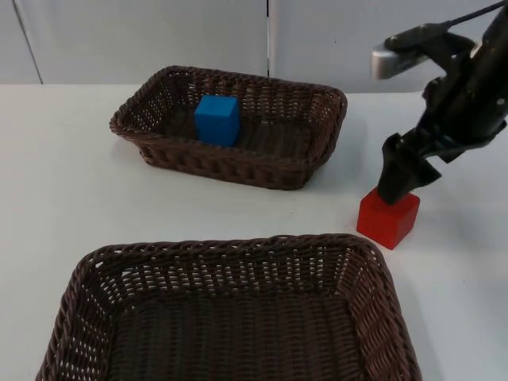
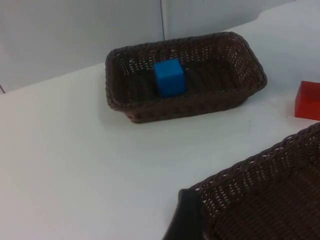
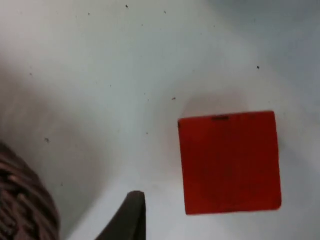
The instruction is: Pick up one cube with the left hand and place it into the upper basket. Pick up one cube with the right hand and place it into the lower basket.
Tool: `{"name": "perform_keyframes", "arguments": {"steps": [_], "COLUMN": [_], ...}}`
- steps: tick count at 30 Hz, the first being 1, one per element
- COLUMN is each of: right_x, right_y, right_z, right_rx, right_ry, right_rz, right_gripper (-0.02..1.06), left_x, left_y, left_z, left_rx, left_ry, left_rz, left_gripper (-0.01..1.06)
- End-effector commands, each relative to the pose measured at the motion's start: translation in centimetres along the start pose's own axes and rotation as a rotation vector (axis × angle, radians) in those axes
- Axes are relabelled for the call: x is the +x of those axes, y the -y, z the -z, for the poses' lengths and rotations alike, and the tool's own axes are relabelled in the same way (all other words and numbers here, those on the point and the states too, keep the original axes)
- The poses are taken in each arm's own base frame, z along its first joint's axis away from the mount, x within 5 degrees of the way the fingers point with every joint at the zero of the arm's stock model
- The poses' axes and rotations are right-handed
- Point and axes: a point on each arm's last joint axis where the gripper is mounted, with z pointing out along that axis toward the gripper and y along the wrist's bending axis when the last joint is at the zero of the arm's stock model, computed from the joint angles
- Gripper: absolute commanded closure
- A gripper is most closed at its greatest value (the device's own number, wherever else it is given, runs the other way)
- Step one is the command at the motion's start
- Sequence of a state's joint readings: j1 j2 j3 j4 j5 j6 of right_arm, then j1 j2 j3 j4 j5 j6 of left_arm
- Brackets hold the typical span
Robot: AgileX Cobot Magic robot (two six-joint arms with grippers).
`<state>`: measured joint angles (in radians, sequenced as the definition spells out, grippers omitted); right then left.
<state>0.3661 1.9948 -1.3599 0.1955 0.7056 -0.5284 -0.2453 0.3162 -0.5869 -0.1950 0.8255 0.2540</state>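
A blue cube (image 1: 217, 119) (image 2: 169, 77) lies inside the upper basket (image 1: 317, 159) (image 2: 240, 95) at the back of the table. The red cube (image 1: 387, 217) (image 2: 308, 100) (image 3: 229, 162) rests on the white table to the right, between the two baskets' right ends. My right gripper (image 1: 394, 187) (image 3: 131, 216) hangs just above the red cube's far left top edge, the cube lying beside it in the right wrist view. The lower basket (image 1: 95, 270) (image 2: 235, 175) at the front holds nothing. My left gripper (image 2: 184, 220) waits high above the table.
Bare white table lies left of both baskets and between them. The grey partition wall (image 1: 143, 36) closes the back. The table's right side, past the red cube, is open.
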Motion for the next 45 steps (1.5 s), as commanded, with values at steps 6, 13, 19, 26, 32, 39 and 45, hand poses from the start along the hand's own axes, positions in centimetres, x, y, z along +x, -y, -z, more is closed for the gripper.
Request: {"name": "perform_keyframes", "arguments": {"steps": [6,13,19,26,32,39,45], "right_x": [-0.7,-0.5,-0.6,-0.5,-0.5,-0.5,-0.5], "right_y": [0.3,-0.2,-0.5,-0.5,-0.4,-0.5,-0.7], "right_z": [-2.7,-4.6,-6.1,-7.1,-7.1,-6.8,-5.1], "right_rx": [-0.024,-0.035,-0.028,-0.018,-0.016,-0.023,-0.038], "right_ry": [-0.025,-0.044,-0.037,-0.029,-0.025,-0.035,-0.068], "right_rz": [0.066,0.117,0.126,0.125,0.125,0.126,0.142], "right_gripper": [-0.01,-0.01,-0.01,-0.01,0.2,0.93,1.05], "left_x": [0.2,0.2,0.2,0.2,0.2,0.2,0.3], "left_y": [-0.1,-0.1,-0.1,-0.2,-0.2,-0.2,-0.1], "left_z": [0.0,0.0,0.0,0.0,0.0,0.0,0.0], "left_rx": [-0.014,-0.015,-0.018,-0.019,-0.019,-0.019,-0.018], "left_ry": [-0.004,-0.006,-0.007,-0.007,-0.007,-0.007,-0.013], "left_rz": [-0.012,-0.013,-0.017,-0.017,-0.017,-0.017,-0.018], "left_gripper": [0.36,0.36,0.36,0.36,0.36,0.36,0.36]}}
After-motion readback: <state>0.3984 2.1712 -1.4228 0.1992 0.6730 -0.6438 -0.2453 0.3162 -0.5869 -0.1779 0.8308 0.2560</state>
